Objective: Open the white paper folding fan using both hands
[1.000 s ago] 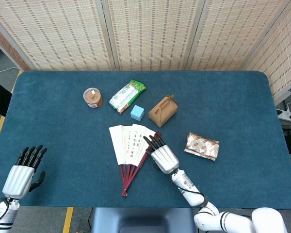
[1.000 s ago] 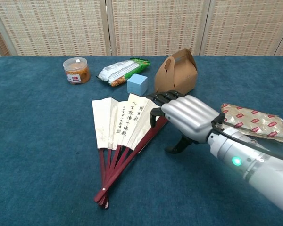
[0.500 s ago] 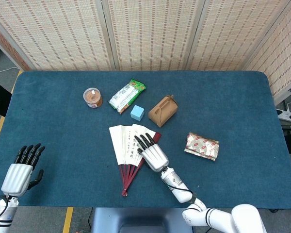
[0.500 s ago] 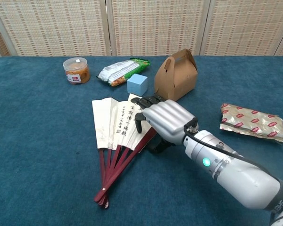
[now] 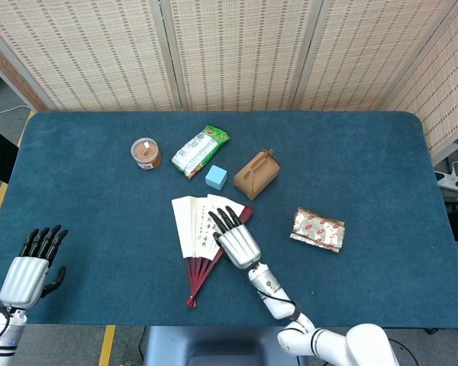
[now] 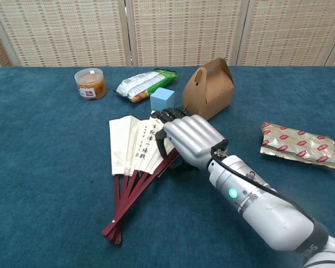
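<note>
Now fan [image 5: 197, 227] beneath right robot hand [image 5: 237, 242]

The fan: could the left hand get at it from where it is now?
Probably yes. The left hand hangs open at the table's near left corner, and only bare cloth lies between it and the fan. The right hand already rests on the fan's right side; the left side is free.

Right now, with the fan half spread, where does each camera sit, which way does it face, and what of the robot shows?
Head view: high, looking down on the whole table; shows left hand at the near-left edge and right hand on the fan.
Chest view: low, looking across toward the screens; shows only the right hand and forearm.
Shared: fan, right hand, brown box.
</note>
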Tool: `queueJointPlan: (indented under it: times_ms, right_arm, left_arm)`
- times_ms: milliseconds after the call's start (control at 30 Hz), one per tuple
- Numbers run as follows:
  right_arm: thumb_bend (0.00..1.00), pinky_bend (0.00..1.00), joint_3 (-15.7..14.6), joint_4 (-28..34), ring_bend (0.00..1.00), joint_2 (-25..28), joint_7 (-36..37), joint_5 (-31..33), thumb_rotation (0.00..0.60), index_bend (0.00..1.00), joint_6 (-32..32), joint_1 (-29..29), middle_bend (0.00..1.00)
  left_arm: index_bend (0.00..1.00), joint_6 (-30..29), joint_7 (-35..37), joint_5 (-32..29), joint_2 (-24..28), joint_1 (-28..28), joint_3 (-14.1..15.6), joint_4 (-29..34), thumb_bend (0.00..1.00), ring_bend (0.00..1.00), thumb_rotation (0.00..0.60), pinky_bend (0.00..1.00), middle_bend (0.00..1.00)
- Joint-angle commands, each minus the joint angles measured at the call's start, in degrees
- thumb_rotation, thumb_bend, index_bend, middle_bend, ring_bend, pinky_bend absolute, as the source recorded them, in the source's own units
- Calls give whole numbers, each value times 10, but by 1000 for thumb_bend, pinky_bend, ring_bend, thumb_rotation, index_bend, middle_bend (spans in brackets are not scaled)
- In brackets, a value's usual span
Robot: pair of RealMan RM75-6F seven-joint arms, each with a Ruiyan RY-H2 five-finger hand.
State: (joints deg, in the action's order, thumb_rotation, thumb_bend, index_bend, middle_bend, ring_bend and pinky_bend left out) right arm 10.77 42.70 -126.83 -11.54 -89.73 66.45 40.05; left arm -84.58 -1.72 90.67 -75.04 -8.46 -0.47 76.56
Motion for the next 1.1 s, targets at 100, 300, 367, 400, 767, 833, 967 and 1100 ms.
queueJointPlan:
  times_ms: [100,300,367,400,767,833,967,1100]
  right_arm:
    - [596,0,-5,64,0,37,-17,-14,600,664,30,1,82]
    - [622,0,4,212,0,108,-68,-20,600,697,50,-2,101]
    - [624,0,12,282,0,139,-90,-8,600,706,39,-4,104]
    - [624,0,17,310,0,151,-101,-1,600,707,33,-4,104]
    - [624,0,94,536,0,222,-237,143,600,707,-34,16,117]
    - [624,0,106,560,0,222,-262,176,600,707,-39,25,117]
    - [624,0,123,581,0,209,-298,229,600,707,-34,42,117]
    - [624,0,148,588,0,189,-317,293,600,707,-26,63,117]
  left_arm:
    - [0,-6,2,3,3,2,1,5,452,0,600,0,0]
    - [191,33,60,13,16,-12,20,11,453,0,600,0,0]
    - [320,60,106,21,23,-25,31,10,458,0,600,0,0]
    - [331,70,130,22,23,-31,34,6,462,0,600,0,0]
    - [14,98,401,55,-33,-72,51,-69,452,0,600,0,0]
    - [4,93,445,52,-57,-79,42,-77,450,0,600,0,0]
    - [0,80,501,35,-122,-92,12,-111,434,0,600,0,0]
    - [4,57,532,18,-181,-97,-15,-139,419,0,600,1,0]
